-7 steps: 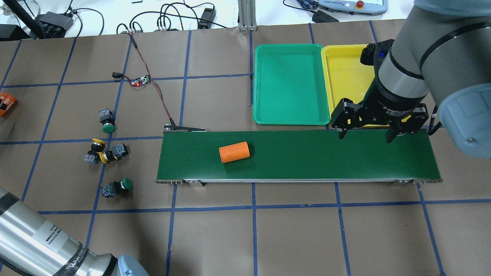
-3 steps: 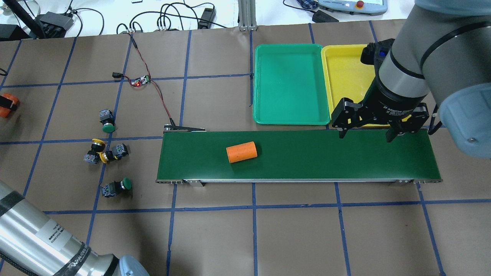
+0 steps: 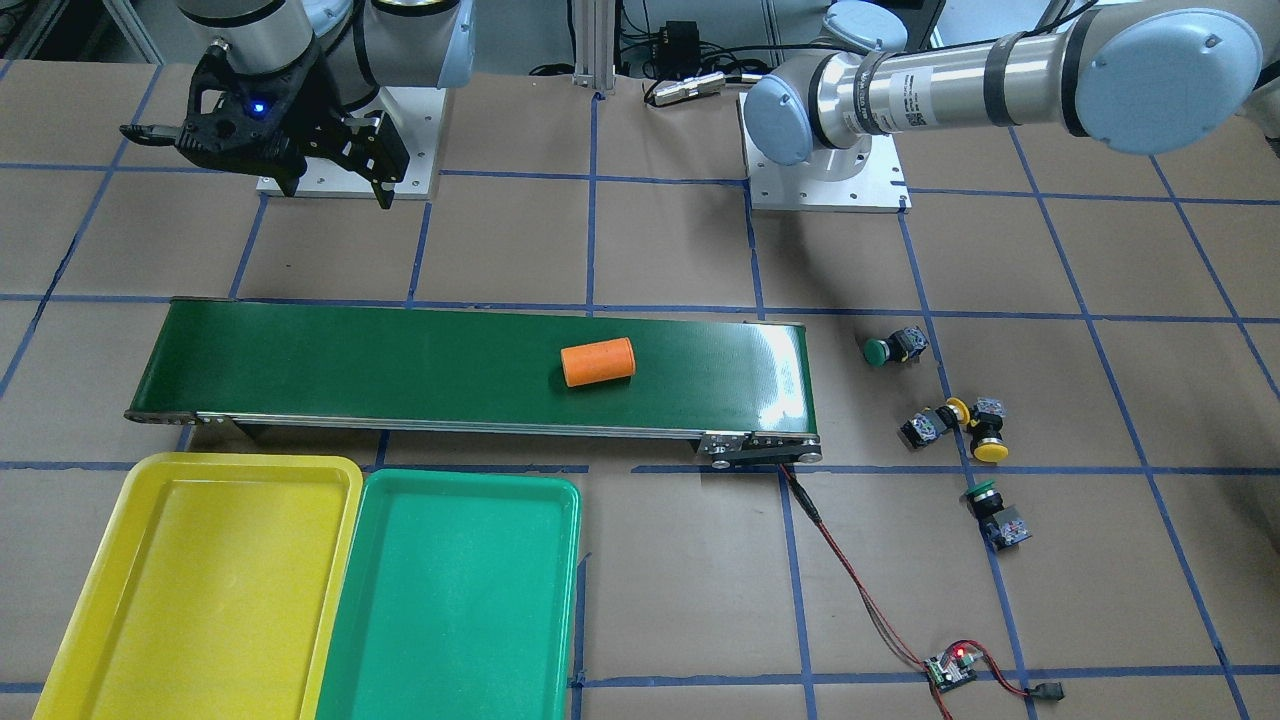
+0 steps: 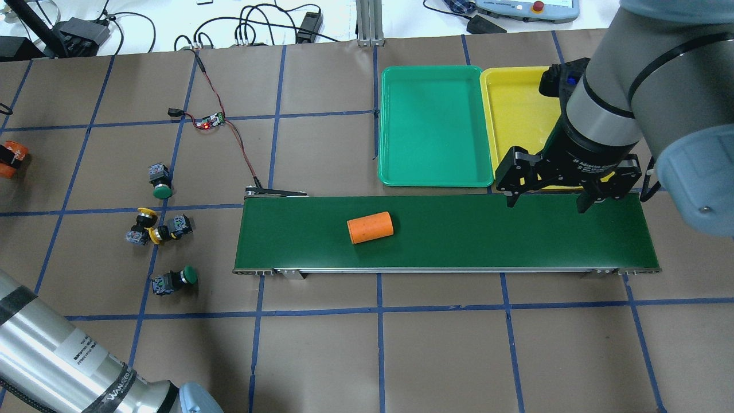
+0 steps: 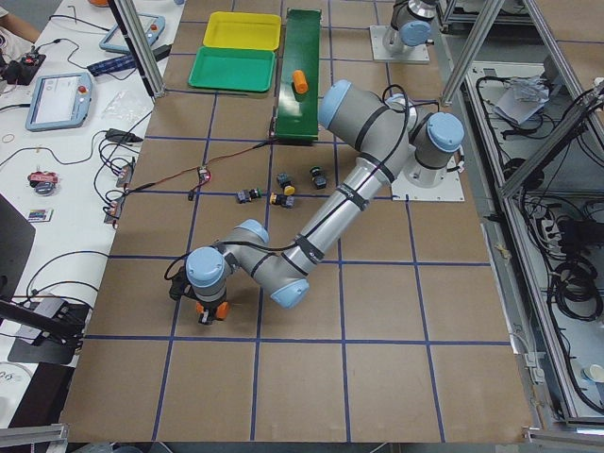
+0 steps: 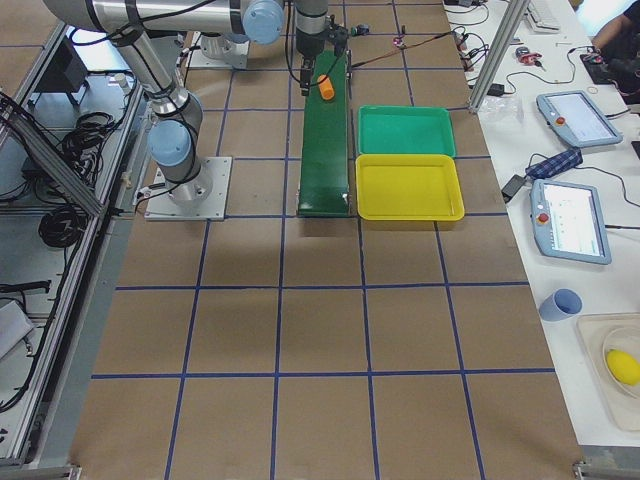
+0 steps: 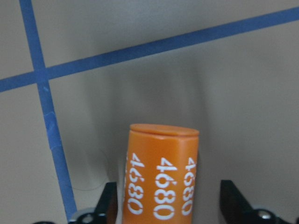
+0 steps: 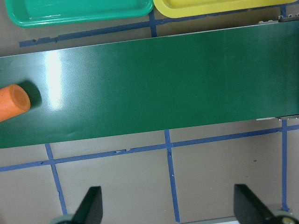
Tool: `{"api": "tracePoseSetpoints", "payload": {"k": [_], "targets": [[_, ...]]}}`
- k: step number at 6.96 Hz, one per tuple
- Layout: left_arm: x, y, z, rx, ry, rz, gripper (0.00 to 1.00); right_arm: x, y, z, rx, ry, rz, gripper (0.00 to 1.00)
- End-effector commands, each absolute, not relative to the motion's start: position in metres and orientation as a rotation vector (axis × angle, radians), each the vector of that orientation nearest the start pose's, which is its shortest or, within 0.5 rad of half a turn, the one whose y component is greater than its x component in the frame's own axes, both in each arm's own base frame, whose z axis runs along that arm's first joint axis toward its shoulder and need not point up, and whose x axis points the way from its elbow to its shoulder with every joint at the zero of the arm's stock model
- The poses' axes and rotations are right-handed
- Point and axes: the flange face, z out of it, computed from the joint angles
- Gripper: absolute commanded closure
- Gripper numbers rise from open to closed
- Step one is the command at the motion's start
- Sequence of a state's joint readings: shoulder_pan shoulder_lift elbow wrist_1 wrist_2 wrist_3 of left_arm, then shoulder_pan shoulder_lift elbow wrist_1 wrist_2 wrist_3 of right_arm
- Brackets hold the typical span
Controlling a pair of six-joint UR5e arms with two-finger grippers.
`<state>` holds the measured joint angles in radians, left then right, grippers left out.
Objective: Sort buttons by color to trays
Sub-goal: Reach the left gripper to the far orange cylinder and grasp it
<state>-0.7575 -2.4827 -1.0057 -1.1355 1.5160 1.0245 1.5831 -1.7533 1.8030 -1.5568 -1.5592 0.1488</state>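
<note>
Four buttons lie on the table left of the belt: a green-capped one (image 4: 160,182), two yellow-capped ones (image 4: 141,225) (image 4: 168,229) touching each other, and another green-capped one (image 4: 174,280). The green tray (image 4: 436,182) and the yellow tray (image 4: 488,115) stand side by side behind the belt, with nothing in them. My right gripper (image 4: 545,202) hangs open over the belt's right end. My left gripper (image 7: 166,207) is far left of the buttons, its fingers closed on an orange cylinder (image 7: 161,163) marked 4680.
A dark-green conveyor belt (image 4: 516,241) runs across the middle with a second orange cylinder (image 4: 370,227) lying on it. A red-black wire and a small circuit board (image 4: 211,120) lie behind the buttons. Blue tape lines grid the brown table.
The orange cylinder on the belt has travelled right. My left gripper has shifted slightly at the view's left edge. The right gripper has not moved.
</note>
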Motion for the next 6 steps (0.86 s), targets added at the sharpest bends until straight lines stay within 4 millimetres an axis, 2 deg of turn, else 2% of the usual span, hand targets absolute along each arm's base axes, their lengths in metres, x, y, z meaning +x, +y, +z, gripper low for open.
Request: {"api": "tracePoseSetpoints", "payload": {"k": [1, 2, 3, 4, 5, 6], "targets": [[0.464, -0.655, 0.285, 0.383, 3.107, -0.005, 0.96, 0.140, -0.405, 0.455, 0.212, 3.127, 0.102, 0.00], [0.418, -0.659, 0.320, 0.464, 3.149, 0.048, 1.00, 0.139, -0.405, 0.455, 0.214, 3.127, 0.102, 0.00], [0.374, -0.652, 0.361, 0.521, 3.200, 0.135, 1.00, 0.139, -0.405, 0.455, 0.214, 3.127, 0.102, 0.00], [0.307, -0.668, 0.391, 0.651, 3.159, 0.154, 1.00, 0.139, -0.405, 0.455, 0.214, 3.127, 0.102, 0.00], [0.241, -0.680, 0.404, 0.775, 3.105, 0.184, 1.00, 0.140, -0.405, 0.455, 0.212, 3.127, 0.102, 0.00], [0.188, -0.670, 0.404, 0.723, 3.104, 0.255, 1.00, 0.139, -0.405, 0.455, 0.214, 3.127, 0.102, 0.00]]}}
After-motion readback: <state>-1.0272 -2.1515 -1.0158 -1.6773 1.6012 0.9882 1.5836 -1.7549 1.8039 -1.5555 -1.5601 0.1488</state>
